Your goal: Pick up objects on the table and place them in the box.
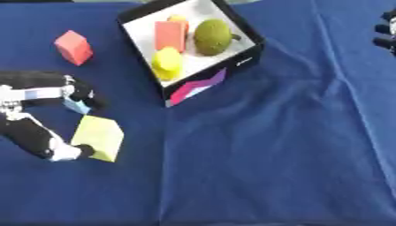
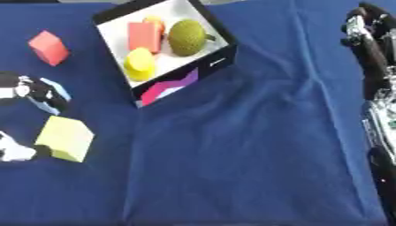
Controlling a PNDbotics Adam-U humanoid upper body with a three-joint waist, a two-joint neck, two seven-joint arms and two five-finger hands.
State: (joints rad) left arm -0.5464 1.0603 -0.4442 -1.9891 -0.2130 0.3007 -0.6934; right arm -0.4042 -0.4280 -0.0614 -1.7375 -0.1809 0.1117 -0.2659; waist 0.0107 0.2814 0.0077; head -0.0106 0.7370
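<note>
The left hand (image 1: 43,114) enters from the left edge, at the near left of the blue tablecloth (image 1: 263,154). Its fingers are spread wide around the yellow-green block (image 1: 99,137): the lower fingertip touches the block's near left corner, while the upper fingers reach above the block's top edge. The block rests on the cloth and is not lifted. A small light-blue piece (image 1: 75,105) lies beside the upper fingers; whether it touches them cannot be determined.

Farther back on the left, a red block (image 1: 74,47) rests on the cloth, well apart from the hand.

Centre, at the far side, the box (image 1: 249,57) sits askew, with black walls, a white floor and a pink-and-purple pattern on its near wall. It contains a red block (image 1: 169,35), a yellow object (image 1: 167,62), an orange object (image 1: 179,19) and a green bumpy fruit (image 1: 213,37).

The right hand (image 2: 363,28) shows at the upper right edge, well apart from the box. Whether its fingers are spread or curled cannot be determined.
</note>
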